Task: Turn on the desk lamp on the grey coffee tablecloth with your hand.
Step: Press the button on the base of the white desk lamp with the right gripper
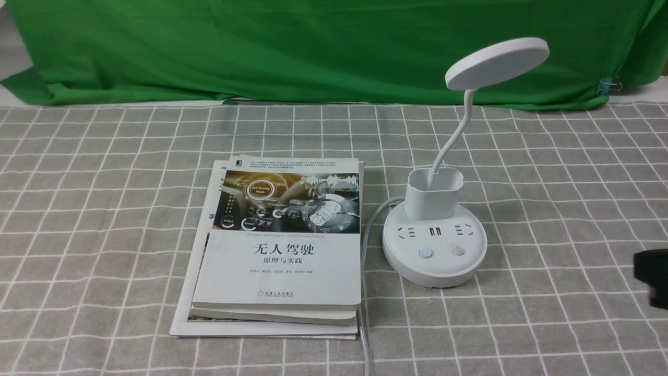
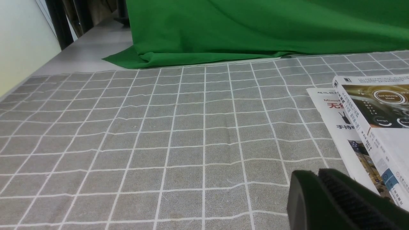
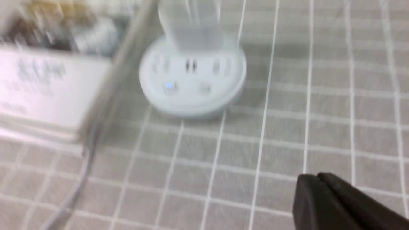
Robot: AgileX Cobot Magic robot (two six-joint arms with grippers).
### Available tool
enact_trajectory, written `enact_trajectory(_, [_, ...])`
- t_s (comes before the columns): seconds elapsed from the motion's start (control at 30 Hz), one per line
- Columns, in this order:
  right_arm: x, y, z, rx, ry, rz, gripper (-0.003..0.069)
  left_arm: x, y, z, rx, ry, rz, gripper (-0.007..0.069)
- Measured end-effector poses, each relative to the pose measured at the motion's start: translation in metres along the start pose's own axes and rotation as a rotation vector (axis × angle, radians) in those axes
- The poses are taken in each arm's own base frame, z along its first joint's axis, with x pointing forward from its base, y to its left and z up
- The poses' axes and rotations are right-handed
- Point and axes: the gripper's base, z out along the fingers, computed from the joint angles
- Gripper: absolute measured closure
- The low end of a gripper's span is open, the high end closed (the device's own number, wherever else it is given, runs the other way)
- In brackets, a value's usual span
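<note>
A white lamp stands upright on a grey gridded cloth, its round base flat on the weave and its disc head tilted high on a thin bent neck. The base sits to the right of a stack of books, with a pale cable running between the two and on toward the near side. Two buttons face the robot's side of the table, a bluish one and a greyer one, a placing that leaves them within fair reach of an arm coming from the near side; the cup and neck rise behind them, out of the way.

At the right edge, the dark right gripper hangs well apart from the lamp, its fingers closed together with nothing between them. Closed tips make a narrow, firm end, likely meant for pressing rather than grasping. The left gripper, fingers also together and empty, waits beside the books, apparently not needed for this job.

The step in hand looks to be the approach, with the press yet to be made. Which button works the light cannot be told; a push off-centre could miss it or nudge the base.
</note>
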Motion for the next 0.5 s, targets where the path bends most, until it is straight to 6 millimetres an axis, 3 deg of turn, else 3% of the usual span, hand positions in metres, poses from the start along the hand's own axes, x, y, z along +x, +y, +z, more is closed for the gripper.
enact_trajectory(0.03, [-0.001, 0.000, -0.001, -0.001, -0.004, -0.004, 0.0628, 0.000, 0.000, 0.000, 0.000, 0.000, 0.000, 0.0606])
enact_trajectory(0.07, [-0.017, 0.001, 0.025, -0.013, 0.088, -0.035, 0.0630, 0.000, 0.000, 0.000, 0.000, 0.000, 0.001, 0.0606])
enact_trajectory(0.17, [-0.029, 0.007, 0.051, -0.036, 0.157, -0.069, 0.0629, 0.000, 0.000, 0.000, 0.000, 0.000, 0.001, 0.0606])
enact_trajectory(0.23, [-0.042, 0.021, 0.081, -0.069, 0.208, -0.123, 0.0629, 0.000, 0.000, 0.000, 0.000, 0.000, 0.001, 0.0606])
enact_trajectory(0.5, [-0.064, 0.037, 0.148, -0.090, 0.274, -0.162, 0.0629, 0.000, 0.000, 0.000, 0.000, 0.000, 0.001, 0.0606])
